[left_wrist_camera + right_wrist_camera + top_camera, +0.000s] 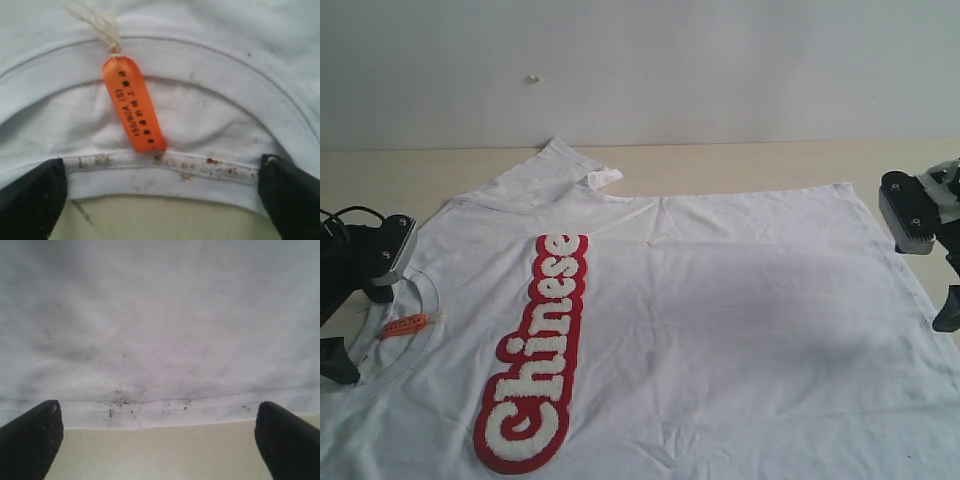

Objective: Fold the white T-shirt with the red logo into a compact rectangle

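The white T-shirt lies spread flat on the table, with its collar at the left and its hem at the right. The red logo faces up and reads "Chinese". My left gripper stands open at the collar, beside the orange neck tag. In the left wrist view the collar band and the tag lie just ahead of the open left gripper. My right gripper is open at the hem. The right wrist view shows the stitched hem just ahead of the open right gripper, which holds nothing.
The beige table ends at a white wall behind. One sleeve points toward the wall with its end turned over. The shirt's near part runs past the picture's lower edge. Small dark specks dot the hem and collar.
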